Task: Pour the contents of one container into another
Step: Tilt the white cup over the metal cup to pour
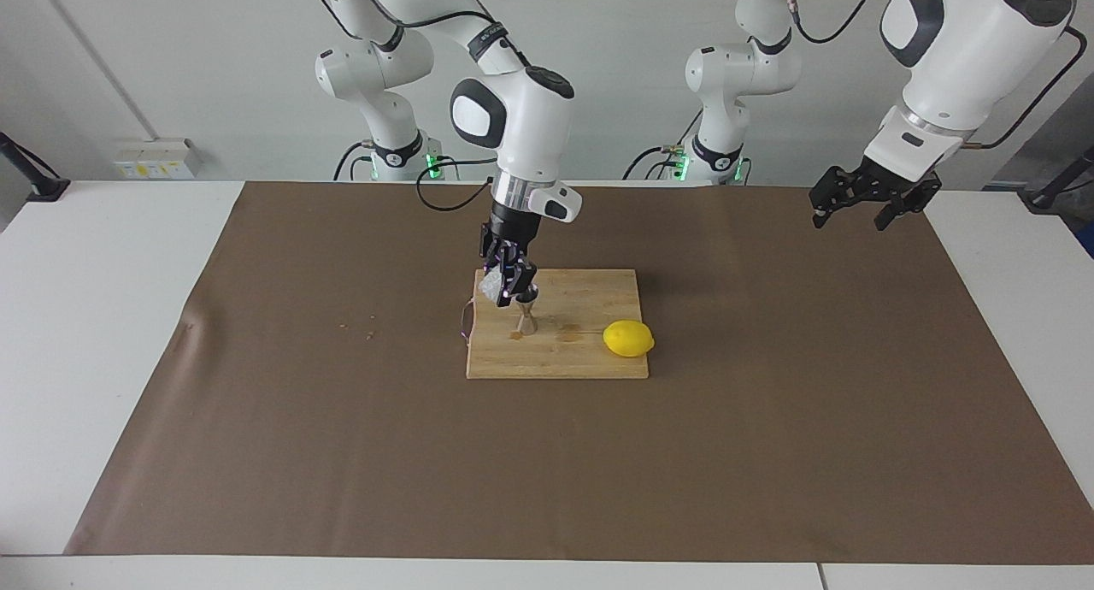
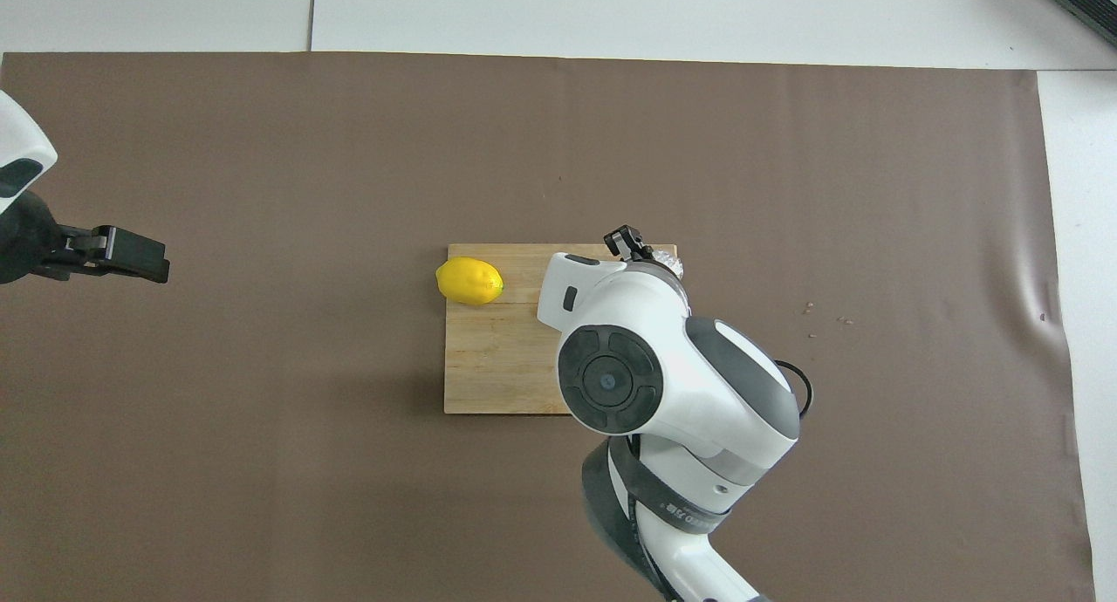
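Right gripper [image 1: 509,284] hangs over the wooden board [image 1: 590,355], tilted and clamped on the glass cup [image 1: 493,289], whose mouth leans toward the steel jigger [image 1: 526,314]. That jigger stands upright on the board just below the cup. A lemon [image 1: 628,339] lies on the board toward the left arm's end. Waiting, the left gripper [image 1: 861,205] hovers above the brown mat [image 1: 769,453], fingers spread.

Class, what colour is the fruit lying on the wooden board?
Bright yellow: the lemon on the wooden board, clearest in the facing view.
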